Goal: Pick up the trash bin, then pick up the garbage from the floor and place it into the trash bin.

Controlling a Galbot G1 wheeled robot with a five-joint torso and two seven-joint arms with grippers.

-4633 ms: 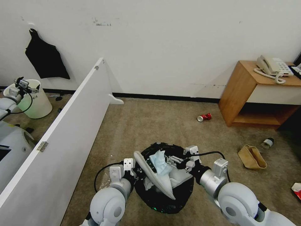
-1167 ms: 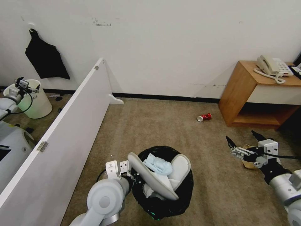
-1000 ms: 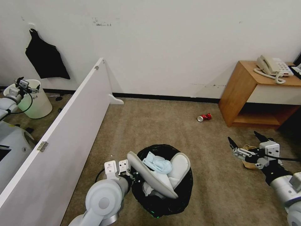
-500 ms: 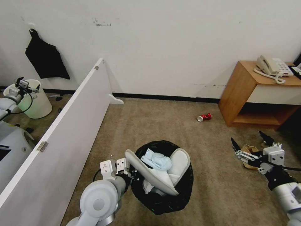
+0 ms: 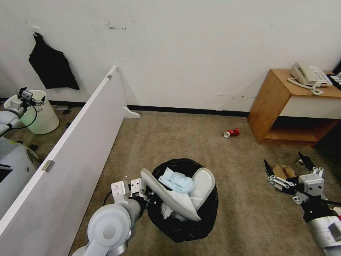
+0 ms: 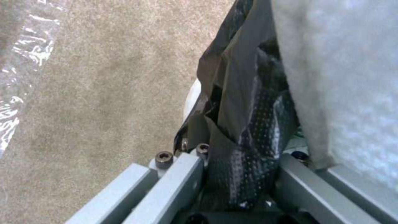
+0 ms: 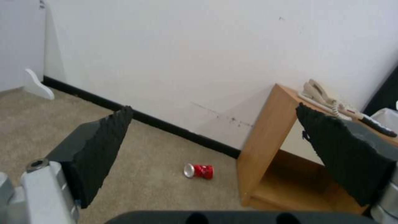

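trash bin (image 5: 184,227): black-lined, holds slippers, mask | red can (image 5: 231,133): on carpet

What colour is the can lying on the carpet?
Red, with a silver end; the can shows best in the right wrist view.

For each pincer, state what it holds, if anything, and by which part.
Left pincer grips the trash bin by its bag-covered rim. Right pincer is open, holding nothing.

Black liner on trash bin (image 5: 184,227); white slippers (image 5: 170,201), light-blue mask (image 5: 179,183) within. Red can (image 5: 232,132), brown paper bag (image 5: 283,171), beige carpet (image 5: 177,142).
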